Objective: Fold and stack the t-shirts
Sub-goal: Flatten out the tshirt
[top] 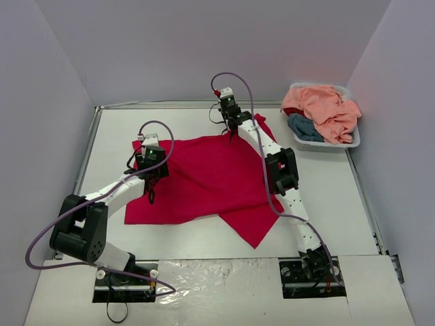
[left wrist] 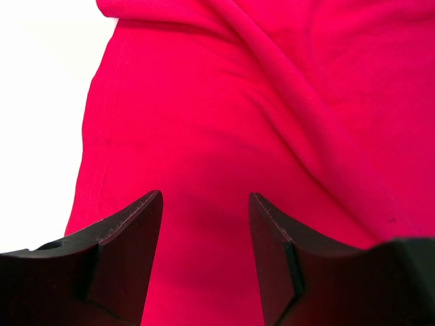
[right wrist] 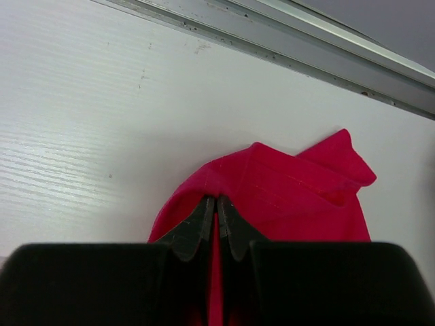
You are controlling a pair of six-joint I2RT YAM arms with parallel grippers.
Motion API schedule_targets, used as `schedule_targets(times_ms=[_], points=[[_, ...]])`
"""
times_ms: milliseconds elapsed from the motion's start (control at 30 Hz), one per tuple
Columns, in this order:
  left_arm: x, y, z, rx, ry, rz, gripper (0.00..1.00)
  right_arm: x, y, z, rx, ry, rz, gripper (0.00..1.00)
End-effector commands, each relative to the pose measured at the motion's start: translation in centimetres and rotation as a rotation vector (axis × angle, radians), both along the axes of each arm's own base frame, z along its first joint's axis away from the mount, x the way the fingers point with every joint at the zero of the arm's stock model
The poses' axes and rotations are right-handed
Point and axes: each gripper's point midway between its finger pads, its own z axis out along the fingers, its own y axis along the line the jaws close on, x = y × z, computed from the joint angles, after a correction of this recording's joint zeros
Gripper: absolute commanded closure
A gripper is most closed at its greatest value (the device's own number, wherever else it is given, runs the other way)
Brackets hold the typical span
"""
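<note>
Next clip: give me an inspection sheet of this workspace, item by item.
surface: white table, lightly scuffed.
job's things: red t-shirt spread, rumpled, mid-table; peach-pink shirt and teal shirt heaped in white basket, far right.
clutter: nothing seen.
grippers: left gripper open over the red cloth; right gripper shut on the red t-shirt's far edge.
cables: purple cables loop along both arms.
surroundings: plain grey walls.
</note>
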Motion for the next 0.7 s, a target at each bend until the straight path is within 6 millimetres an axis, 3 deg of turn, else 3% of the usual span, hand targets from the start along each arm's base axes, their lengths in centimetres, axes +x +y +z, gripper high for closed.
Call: schedule_targets(times_ms=[0, 667], points=[[1.1, -0.3, 1.5, 0.003, -0.048, -0.003, 0.48, 0.9, 1.6, 2.4, 0.014, -0.074, 0.039, 1.0], [1.2, -0.7, 1.0, 0.017, -0.031, -0.013, 0.48, 1.0, 3.9, 0.5, 0.01, -0.068, 0.163, 1.0]])
